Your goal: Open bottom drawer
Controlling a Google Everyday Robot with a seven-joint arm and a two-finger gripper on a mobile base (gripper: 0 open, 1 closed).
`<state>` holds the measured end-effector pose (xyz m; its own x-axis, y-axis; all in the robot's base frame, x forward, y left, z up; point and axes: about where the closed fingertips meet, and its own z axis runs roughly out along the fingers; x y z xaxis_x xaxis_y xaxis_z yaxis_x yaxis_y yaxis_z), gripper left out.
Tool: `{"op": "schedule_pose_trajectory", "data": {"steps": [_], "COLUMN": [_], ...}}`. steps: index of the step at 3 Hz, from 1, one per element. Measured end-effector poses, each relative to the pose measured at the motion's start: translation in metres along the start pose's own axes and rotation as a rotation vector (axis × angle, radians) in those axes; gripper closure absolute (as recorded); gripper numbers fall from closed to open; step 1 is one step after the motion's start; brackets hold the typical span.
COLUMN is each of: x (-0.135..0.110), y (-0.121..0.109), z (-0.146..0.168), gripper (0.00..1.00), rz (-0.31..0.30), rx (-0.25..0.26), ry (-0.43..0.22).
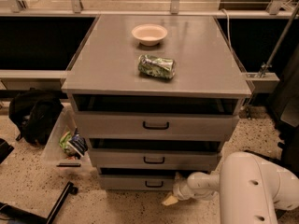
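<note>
The bottom drawer (pixel 135 182) is the lowest of three grey drawers in the cabinet, with a small black bar handle (pixel 154 184). It stands out a little less than the middle drawer (pixel 154 160) and the top drawer (pixel 156 125) above it. My gripper (pixel 171 199) reaches in from the lower right on a white arm (pixel 254 190). It is low near the floor, just right of and below the bottom drawer's handle, apart from it.
On the cabinet top (pixel 201 55) sit a white bowl (pixel 149 33) and a green crumpled can (pixel 156 66). A black backpack (pixel 35 115) and a clear bin of items (pixel 70 143) lie on the floor to the left. A black bar (pixel 60 202) lies at lower left.
</note>
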<state>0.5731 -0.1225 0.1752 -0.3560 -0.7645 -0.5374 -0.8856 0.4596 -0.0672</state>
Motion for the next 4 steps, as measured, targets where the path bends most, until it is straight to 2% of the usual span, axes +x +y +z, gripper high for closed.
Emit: {"op": "schedule_pose_trajectory", "data": {"steps": [3,4], "x": [0.0000,-0.0001], "y": [0.0001,0.0002], "z": [0.0001,0.0000], "gripper": [0.94,1.00], "rz": [0.000,0.000], "rx": [0.000,0.000], "ry": [0.000,0.000]}}
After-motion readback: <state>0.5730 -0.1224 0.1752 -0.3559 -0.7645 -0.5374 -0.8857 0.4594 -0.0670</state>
